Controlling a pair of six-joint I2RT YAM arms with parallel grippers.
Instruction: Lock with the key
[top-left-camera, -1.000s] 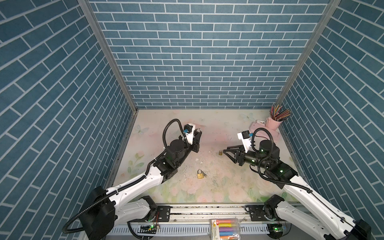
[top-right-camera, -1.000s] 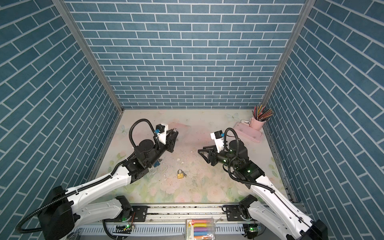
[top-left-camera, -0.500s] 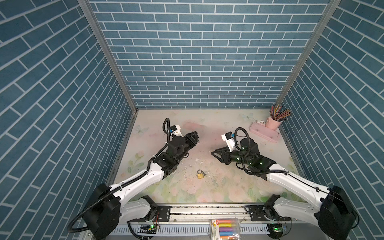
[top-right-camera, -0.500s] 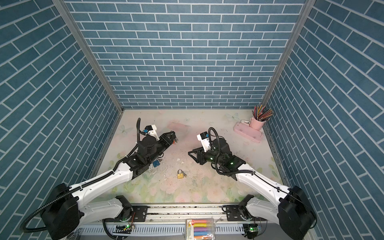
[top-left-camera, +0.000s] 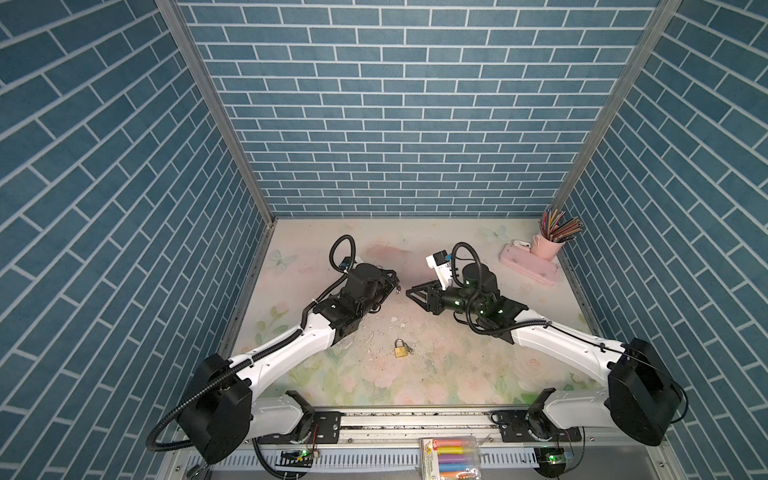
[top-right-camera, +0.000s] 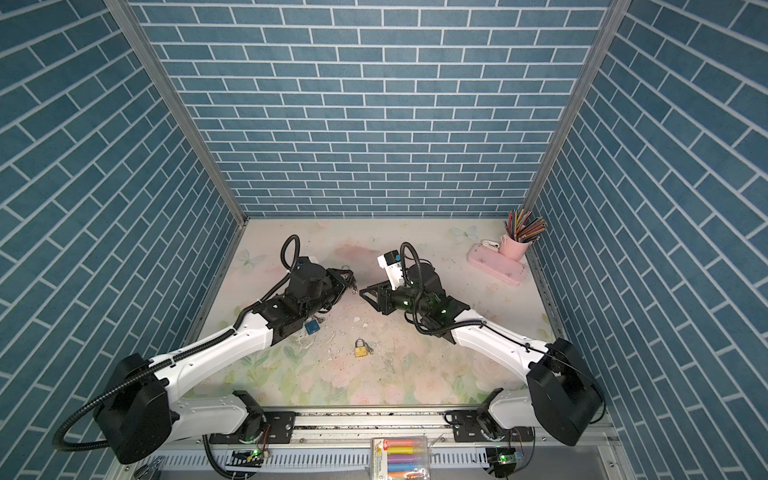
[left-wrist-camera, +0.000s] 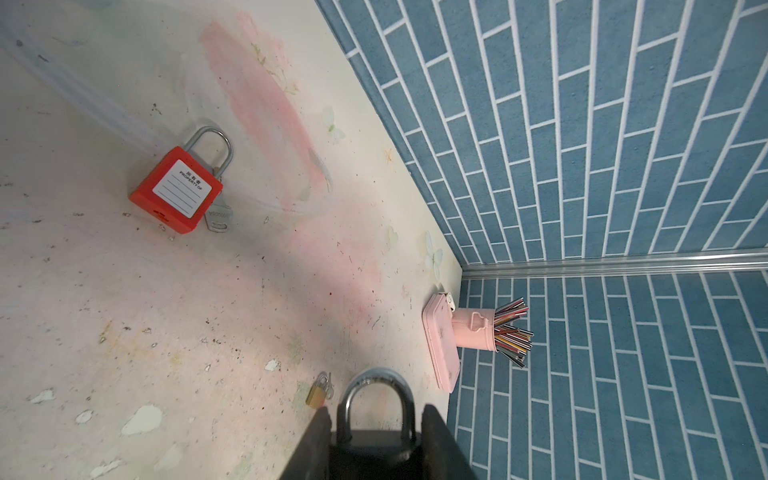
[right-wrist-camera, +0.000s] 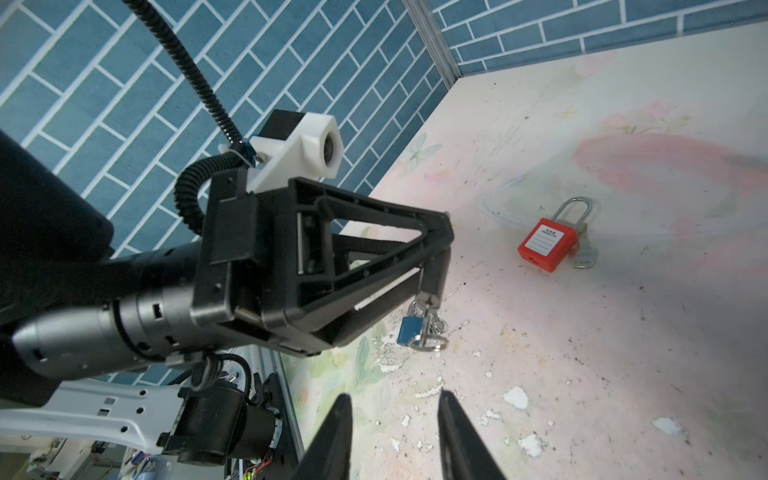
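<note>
My left gripper is shut on a black padlock whose silver shackle points away from the wrist. In the right wrist view the same padlock sits between the left gripper's fingers. A key with a ring hangs from its underside. In both top views the left gripper is raised mid-table. The right gripper faces it closely. My right gripper is open with nothing between its fingers.
A small brass padlock lies at front centre. A red padlock with a key lies farther back. A blue padlock sits under the left arm. A pink pencil cup and pink case stand at the back right.
The right gripper has swung left, close to the left gripper, and its jaws have narrowed. The left wrist has turned while keeping its grip on the black padlock.
</note>
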